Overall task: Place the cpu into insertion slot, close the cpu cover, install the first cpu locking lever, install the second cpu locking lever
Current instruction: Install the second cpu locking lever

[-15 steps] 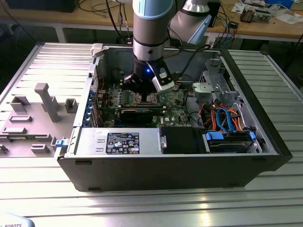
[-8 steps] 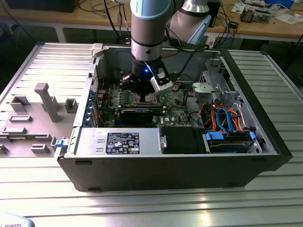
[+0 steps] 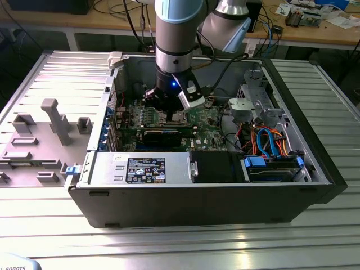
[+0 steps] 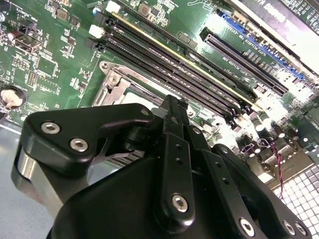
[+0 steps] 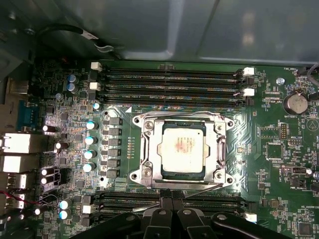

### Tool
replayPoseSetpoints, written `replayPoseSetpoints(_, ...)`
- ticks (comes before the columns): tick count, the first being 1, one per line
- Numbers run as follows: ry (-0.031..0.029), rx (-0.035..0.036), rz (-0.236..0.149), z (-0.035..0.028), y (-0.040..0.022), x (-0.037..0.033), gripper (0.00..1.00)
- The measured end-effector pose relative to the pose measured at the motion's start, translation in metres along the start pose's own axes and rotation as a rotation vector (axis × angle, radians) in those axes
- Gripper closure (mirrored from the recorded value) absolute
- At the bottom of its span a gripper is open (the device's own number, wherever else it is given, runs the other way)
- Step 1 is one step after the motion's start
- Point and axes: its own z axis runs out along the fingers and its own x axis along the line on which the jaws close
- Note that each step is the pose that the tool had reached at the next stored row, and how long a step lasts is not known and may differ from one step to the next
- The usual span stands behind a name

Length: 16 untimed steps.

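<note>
In the first wrist view the cpu (image 5: 183, 149), silver-grey and square, lies in the insertion slot (image 5: 145, 121) on the green motherboard (image 5: 279, 149). The cpu cover (image 5: 217, 149), a silver frame, lies flat around it. A thin wire locking lever (image 5: 204, 187) runs along the socket edge nearest my fingers. My gripper (image 5: 172, 196) is shut with nothing between its black fingers, and its tips are right at that edge. The second wrist view has the gripper (image 4: 172, 104) pointing down at the socket's metal frame (image 4: 117, 87). In the exterior view the gripper (image 3: 169, 111) is low inside the computer case, over the socket.
Long black memory slots (image 5: 169, 82) flank the socket on two sides. Silver capacitors (image 5: 89, 147) stand beside it. The exterior view holds a black expansion card (image 3: 163, 135), a power supply (image 3: 140, 169), a drive cage with orange and blue cables (image 3: 270, 140), and a grey fixture (image 3: 45, 135).
</note>
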Motion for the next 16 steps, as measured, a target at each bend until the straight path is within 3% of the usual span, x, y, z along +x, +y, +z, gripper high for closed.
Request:
replayPoseSetpoints(8,0.0,-0.0001,-0.001,-0.0002,-0.004,0.0005,0.89)
replayPoseSetpoints(12,0.0002,0.0,-0.002,0.0002,-0.0044,0.0084,0.89)
replayPoseSetpoints(16,0.0002,-0.0001,-0.003,0.0001,-0.0077,0.0106,0.89)
